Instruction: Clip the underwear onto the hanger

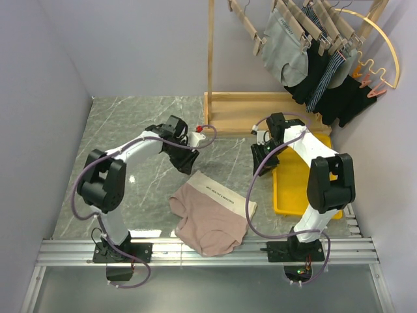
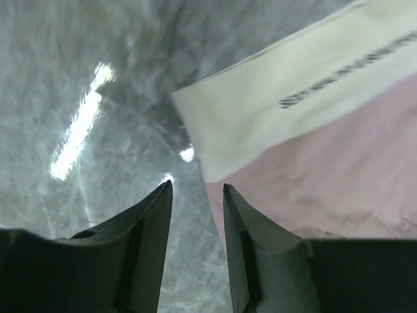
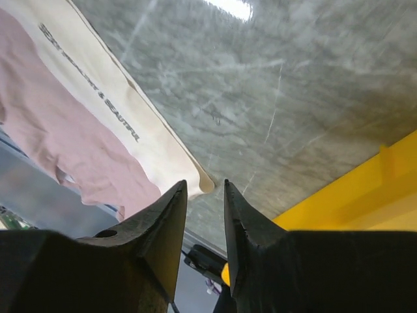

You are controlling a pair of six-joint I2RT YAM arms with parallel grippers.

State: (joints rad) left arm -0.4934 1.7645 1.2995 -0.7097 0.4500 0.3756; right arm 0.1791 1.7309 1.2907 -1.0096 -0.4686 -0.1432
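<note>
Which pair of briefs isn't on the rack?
The pink briefs with the cream waistband: they lie on the table. The grey briefs and the dark garments hang from hangers on the rack.

top: high at near edge, looking down | wrists: close, facing table [image 2: 98,65] | all share underwear [image 1: 212,218]

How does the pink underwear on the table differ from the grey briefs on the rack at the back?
The pink underwear lies spread on the marble table, while the grey briefs hang from a wooden hanger. The pink underwear has a wide cream waistband with dark lettering; the grey briefs look grey all over. Nothing holds the pink underwear; the grey briefs are already hung up. Both are briefs.
</note>
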